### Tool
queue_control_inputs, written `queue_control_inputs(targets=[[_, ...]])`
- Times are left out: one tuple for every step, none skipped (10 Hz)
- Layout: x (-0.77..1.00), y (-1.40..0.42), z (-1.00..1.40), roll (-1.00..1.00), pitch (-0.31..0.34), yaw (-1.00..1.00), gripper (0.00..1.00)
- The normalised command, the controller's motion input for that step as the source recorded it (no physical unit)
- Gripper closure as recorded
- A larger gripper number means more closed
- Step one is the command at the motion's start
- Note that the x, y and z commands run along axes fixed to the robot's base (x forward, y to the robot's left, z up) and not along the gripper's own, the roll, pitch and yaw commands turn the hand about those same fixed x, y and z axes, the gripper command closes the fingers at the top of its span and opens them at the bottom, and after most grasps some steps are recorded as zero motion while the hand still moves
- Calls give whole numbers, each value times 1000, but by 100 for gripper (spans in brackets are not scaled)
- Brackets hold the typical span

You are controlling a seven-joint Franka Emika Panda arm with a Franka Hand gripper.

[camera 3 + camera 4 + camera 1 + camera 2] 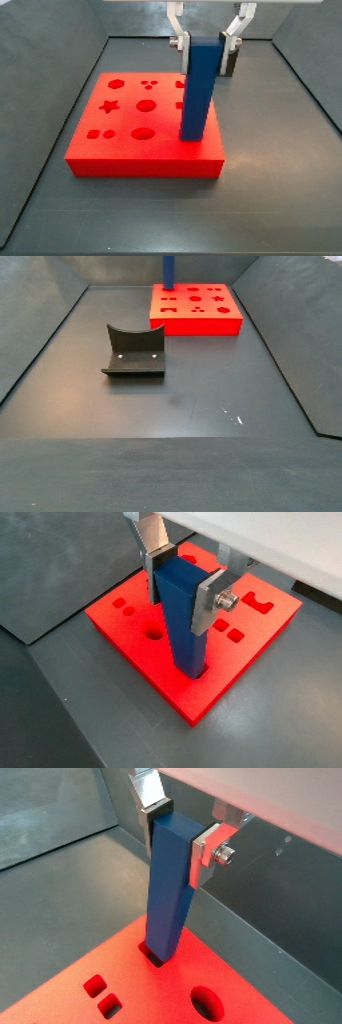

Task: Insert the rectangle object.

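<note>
My gripper [183, 584] is shut on the upper end of the rectangle object [185, 632], a long blue bar held upright. The silver fingers [206, 600] clamp its two sides in both wrist views. The bar's lower end is just off to one side of a rectangular hole near the edge of the flat red block [123, 630] with shaped holes. A wrist view shows the gripper [182, 836], the bar [167, 898] and its tip meeting the block [147, 993]. In a side view the gripper [203, 42] holds the bar [201, 95] over the block's right part [163, 118].
The dark fixture [134, 352] with a curved notch stands on the grey floor, left of and nearer than the red block [201, 322]. The blue bar [171, 268] rises out of frame there. Grey walls enclose the floor [267, 200].
</note>
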Motion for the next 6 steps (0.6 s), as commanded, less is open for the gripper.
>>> queue_control_inputs(targets=[[-14, 163, -120, 34, 0, 3, 100], [-11, 154, -106, 13, 0, 0, 100], [0, 100, -86, 0, 0, 0, 100], [17, 69, -83, 0, 0, 91, 100], [29, 0, -94, 0, -4, 66, 100], [71, 0, -220, -11, -59, 69, 100]])
